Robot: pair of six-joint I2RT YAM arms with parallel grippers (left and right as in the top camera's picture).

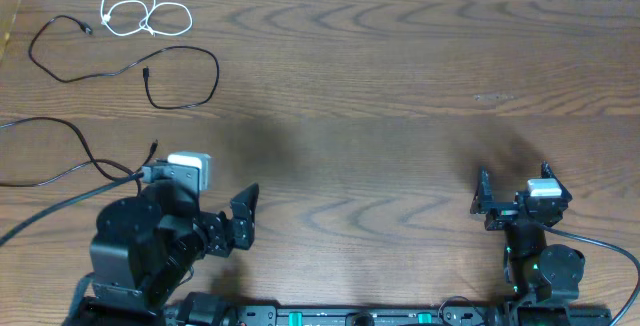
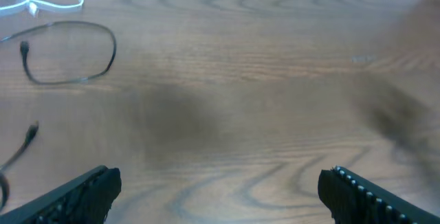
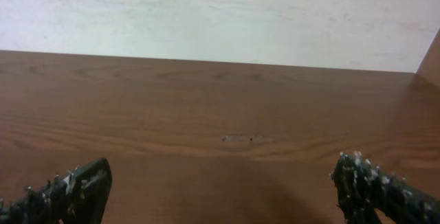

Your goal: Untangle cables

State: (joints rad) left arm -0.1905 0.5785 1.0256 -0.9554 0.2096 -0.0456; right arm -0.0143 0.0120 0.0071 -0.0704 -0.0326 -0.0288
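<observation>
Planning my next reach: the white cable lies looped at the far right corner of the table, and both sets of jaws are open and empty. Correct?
Not quite: the white cable lies looped at the far left corner of the table, as the overhead view shows. Both sets of jaws are open and empty.

- A robot lab or test bench.
- A left arm [image 1: 140, 251] and a right arm [image 1: 540, 266] stand mounted along one edge of a wood-grain counter [image 1: 400, 96].
- A plain white wall [image 3: 220, 18] stands behind.

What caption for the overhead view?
Left end effector and right end effector open and empty; white cable and black cable lie far-left on the table.
</observation>
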